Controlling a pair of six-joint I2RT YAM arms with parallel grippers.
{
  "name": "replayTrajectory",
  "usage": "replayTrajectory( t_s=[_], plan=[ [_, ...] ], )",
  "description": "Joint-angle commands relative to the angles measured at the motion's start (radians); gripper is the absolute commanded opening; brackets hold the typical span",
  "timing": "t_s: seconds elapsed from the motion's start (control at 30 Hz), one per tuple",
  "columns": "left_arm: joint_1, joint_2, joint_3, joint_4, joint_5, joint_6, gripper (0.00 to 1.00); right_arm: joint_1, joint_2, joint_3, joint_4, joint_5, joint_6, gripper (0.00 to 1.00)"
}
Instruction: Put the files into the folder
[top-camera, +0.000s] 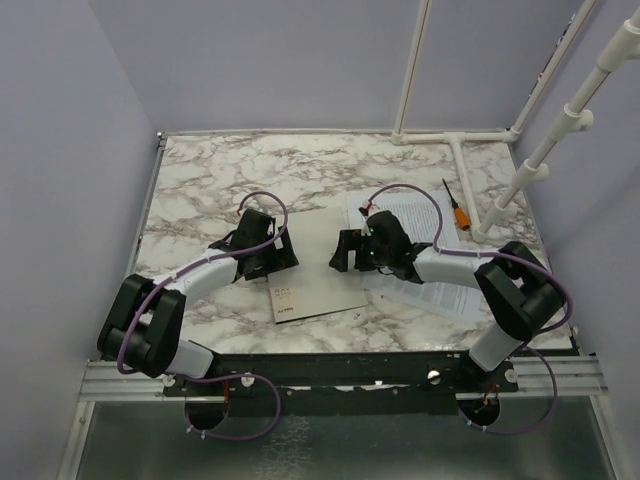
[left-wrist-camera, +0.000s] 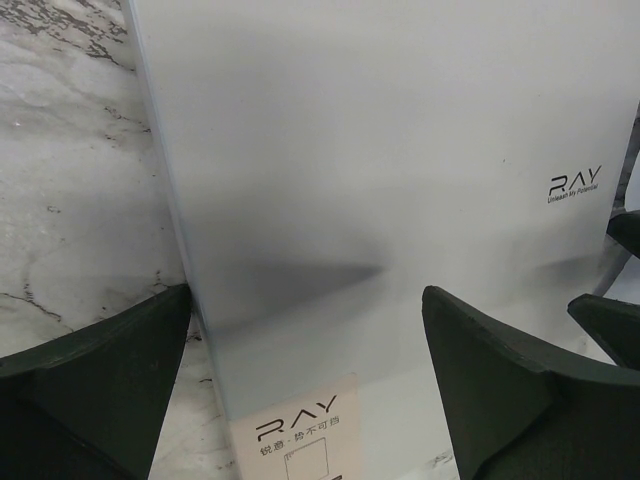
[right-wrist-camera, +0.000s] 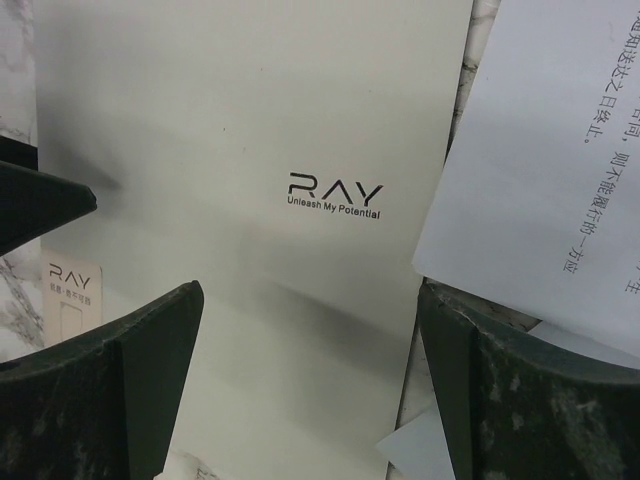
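The folder lies shut on the marble table between the two arms, grey cover up with a small printed logo. My left gripper hangs open over its left edge: one finger over marble, the other over the cover. Open too, my right gripper stands over the folder's right edge, nothing between its fingers. The files, white printed sheets, lie right of the folder, partly under the right arm; a corner of one shows in the right wrist view.
An orange-handled screwdriver lies at the files' far edge. White pipe framing runs along the back and right of the table. Purple walls close in the left and back sides.
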Motion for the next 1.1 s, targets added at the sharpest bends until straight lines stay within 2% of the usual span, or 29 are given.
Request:
replayTrajectory(
  t_s=[0.0,0.47,1.07],
  plan=[
    [-0.008,0.018,0.009,-0.006,0.021,0.005,0.99,0.007,0.006,-0.064,-0.006,-0.13,0.056,0.91],
    [-0.009,-0.009,0.003,-0.016,0.003,0.008,0.99,0.007,-0.104,-0.132,0.176,-0.294,0.168,0.88],
    [-0.01,-0.07,0.003,-0.021,0.065,-0.015,0.99,0.007,-0.194,-0.243,0.442,-0.351,0.32,0.86]
  ],
)
